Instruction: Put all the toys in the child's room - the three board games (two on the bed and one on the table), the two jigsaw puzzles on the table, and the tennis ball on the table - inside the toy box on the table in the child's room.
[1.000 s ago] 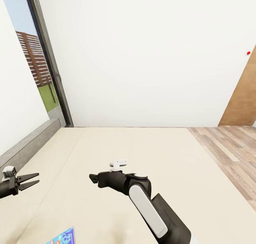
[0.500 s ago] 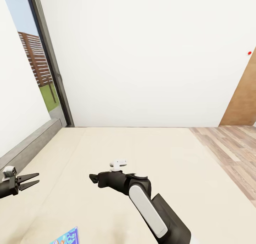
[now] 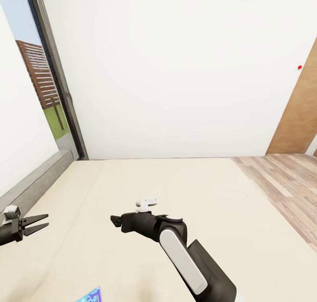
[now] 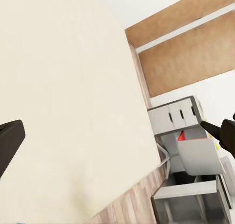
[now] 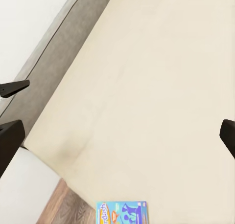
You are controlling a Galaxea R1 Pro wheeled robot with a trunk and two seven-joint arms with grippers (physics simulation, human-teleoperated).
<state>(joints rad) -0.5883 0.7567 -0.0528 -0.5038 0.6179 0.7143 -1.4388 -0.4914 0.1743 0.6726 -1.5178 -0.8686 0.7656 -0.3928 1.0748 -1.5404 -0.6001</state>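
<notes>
A small blue board game (image 5: 122,212), a flat printed box with cartoon figures and lettering, lies on the beige bed (image 3: 185,192) near its edge; the head view catches its corner at the bottom of the picture. The grey headboard (image 3: 35,181) runs along the bed's left side. The left hand (image 3: 37,223) hangs over the mattress, fingers parted, holding nothing. The right hand (image 3: 115,220) hovers mid-bed; its fingers stand wide apart and empty in the right wrist view. Beyond are a white wall, wood floor (image 3: 286,183), a brown door (image 3: 299,113) and a window (image 3: 39,82).

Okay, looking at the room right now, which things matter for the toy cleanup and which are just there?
For the job:
blue board game, lying flat on the bed
bed, with its beige mattress
left end effector, open, holding nothing

Just there:
window
wooden door
wood floor
</notes>
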